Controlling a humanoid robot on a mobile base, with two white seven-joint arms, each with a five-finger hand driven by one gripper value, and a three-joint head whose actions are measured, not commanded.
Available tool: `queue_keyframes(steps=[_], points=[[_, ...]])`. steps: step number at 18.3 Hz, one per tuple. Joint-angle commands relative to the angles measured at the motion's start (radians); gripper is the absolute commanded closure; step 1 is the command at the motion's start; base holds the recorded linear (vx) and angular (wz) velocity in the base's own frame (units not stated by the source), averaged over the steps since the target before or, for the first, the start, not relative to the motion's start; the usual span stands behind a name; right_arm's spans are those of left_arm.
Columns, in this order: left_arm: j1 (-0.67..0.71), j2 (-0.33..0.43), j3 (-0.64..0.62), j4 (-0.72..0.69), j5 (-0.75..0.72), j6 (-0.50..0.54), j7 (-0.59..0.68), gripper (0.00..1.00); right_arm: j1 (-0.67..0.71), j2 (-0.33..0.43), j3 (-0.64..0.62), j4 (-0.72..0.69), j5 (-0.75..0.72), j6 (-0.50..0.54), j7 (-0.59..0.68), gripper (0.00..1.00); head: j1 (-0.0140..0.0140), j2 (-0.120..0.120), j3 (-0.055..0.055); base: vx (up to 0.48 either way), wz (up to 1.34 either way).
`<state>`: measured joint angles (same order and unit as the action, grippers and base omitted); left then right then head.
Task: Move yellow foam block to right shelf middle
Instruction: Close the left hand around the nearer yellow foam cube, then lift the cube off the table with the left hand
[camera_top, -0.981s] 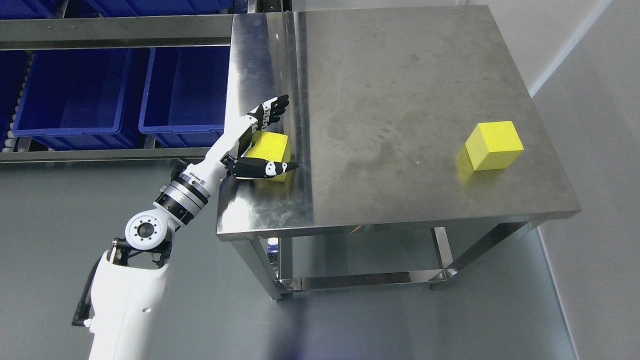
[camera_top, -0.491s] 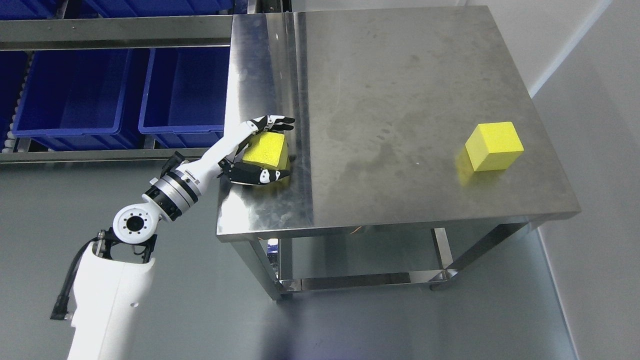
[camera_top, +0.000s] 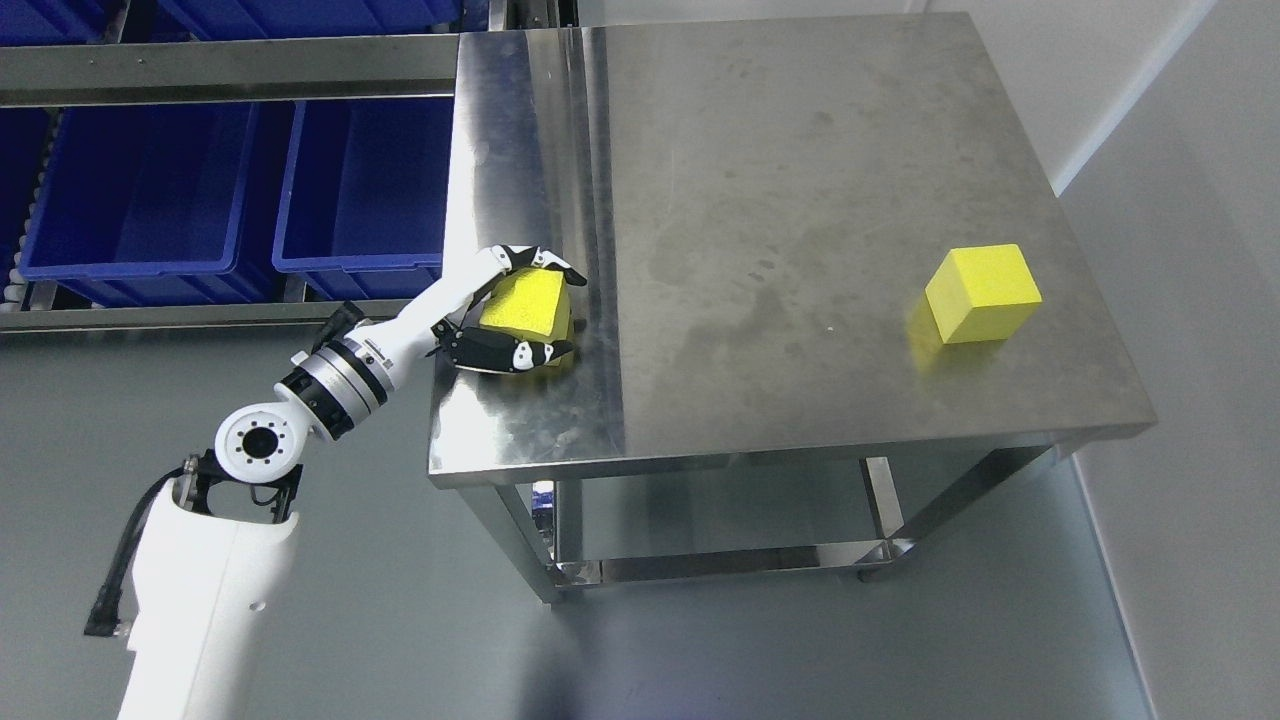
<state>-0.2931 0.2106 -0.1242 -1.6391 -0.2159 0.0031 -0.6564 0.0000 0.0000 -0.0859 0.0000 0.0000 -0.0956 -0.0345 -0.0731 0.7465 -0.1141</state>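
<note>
Grasp step: left robot hand (camera_top: 515, 310) curled around yellow foam block (camera_top: 522, 303) near the left edge of the steel surface (camera_top: 800, 200), fingers over top, thumb below. A second yellow cube (camera_top: 982, 292) sits near the right edge, untouched. Next likely a lift clear, then carry toward the shelf; shelf target not identifiable.

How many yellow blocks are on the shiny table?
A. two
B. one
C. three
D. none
A: one yellow foam block sits near the table's left edge with the left hand wrapped around it, and a second yellow block sits alone near the right edge.
</note>
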Motion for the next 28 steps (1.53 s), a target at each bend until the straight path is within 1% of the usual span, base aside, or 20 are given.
queue_keyframes(steps=[1,2,4,5,6,7,9,10,11,12,17,18,20,22,26,28], points=[[-0.004,0.013,0.011,-0.002,-0.006,0.024,0.0,0.86,0.002,-0.017,0.0,-0.017,0.003,0.0,0.001,0.0,0.0,0.0,0.0,0.0,0.0],[-0.012,0.015,0.024,-0.002,-0.005,0.041,0.001,0.9,0.002,-0.017,0.0,-0.017,0.003,0.0,0.001,0.0,0.0,0.0,0.0,0.0,0.0],[-0.03,0.013,0.058,-0.002,-0.005,0.052,0.011,0.91,0.002,-0.017,0.0,-0.017,0.003,0.0,0.001,0.0,0.0,0.0,0.0,-0.001,-0.01],[-0.052,0.013,0.098,-0.001,-0.005,0.052,0.035,0.91,0.002,-0.017,0.0,-0.017,0.003,0.0,0.001,0.0,0.0,0.0,0.0,-0.002,-0.02],[-0.073,0.013,0.135,-0.001,-0.005,0.051,0.07,0.85,0.002,-0.017,0.0,-0.017,0.003,0.0,0.001,0.0,0.0,0.0,0.0,-0.008,-0.04],[-0.084,0.015,0.17,-0.002,-0.003,0.037,0.078,0.82,0.002,-0.017,0.0,-0.017,0.003,0.0,0.001,0.0,0.0,0.0,0.0,-0.008,-0.04],[-0.099,0.016,0.205,-0.002,-0.002,0.023,0.078,0.83,0.002,-0.017,0.0,-0.017,0.003,0.0,0.001,0.0,0.0,0.0,0.0,-0.017,0.03],[-0.098,0.013,0.213,-0.002,-0.002,0.025,0.078,0.94,0.002,-0.017,0.0,-0.017,0.003,0.0,0.001,0.0,0.0,0.0,0.0,-0.017,0.08],[-0.097,0.013,0.215,-0.002,-0.002,0.031,0.077,1.0,0.002,-0.017,0.0,-0.017,0.003,0.0,0.001,0.0,0.0,0.0,0.0,-0.017,0.08],[-0.095,0.003,0.222,-0.004,0.0,0.031,0.08,1.0,0.002,-0.017,0.0,-0.017,0.003,0.0,0.001,0.0,0.0,0.0,0.0,-0.006,0.16],[-0.069,-0.157,0.389,-0.008,0.016,0.018,0.084,0.99,0.002,-0.017,0.0,-0.017,0.003,0.0,0.001,0.0,0.0,0.0,0.0,0.0,0.02],[-0.058,-0.193,0.431,-0.011,0.058,0.002,0.084,0.98,0.002,-0.017,0.0,-0.017,0.003,0.0,0.001,0.0,0.0,0.0,0.0,0.005,0.22],[-0.041,-0.193,0.484,-0.01,0.165,-0.044,0.084,0.98,0.002,-0.017,0.0,-0.017,0.003,0.0,0.001,0.0,0.0,0.0,0.0,0.004,0.29],[-0.023,-0.193,0.495,-0.008,0.213,-0.107,0.087,0.98,0.002,-0.017,0.0,-0.017,0.003,0.0,0.001,0.0,0.0,0.0,0.0,0.005,0.45],[0.0,-0.193,0.528,0.013,0.299,-0.133,0.089,1.0,0.002,-0.017,0.0,-0.017,0.003,-0.001,0.001,0.0,0.0,0.0,0.0,0.012,0.77],[0.031,-0.193,0.526,0.031,0.308,-0.187,0.089,0.99,0.002,-0.017,0.0,-0.017,0.003,0.0,0.001,0.0,0.0,0.0,0.0,0.022,1.04]])
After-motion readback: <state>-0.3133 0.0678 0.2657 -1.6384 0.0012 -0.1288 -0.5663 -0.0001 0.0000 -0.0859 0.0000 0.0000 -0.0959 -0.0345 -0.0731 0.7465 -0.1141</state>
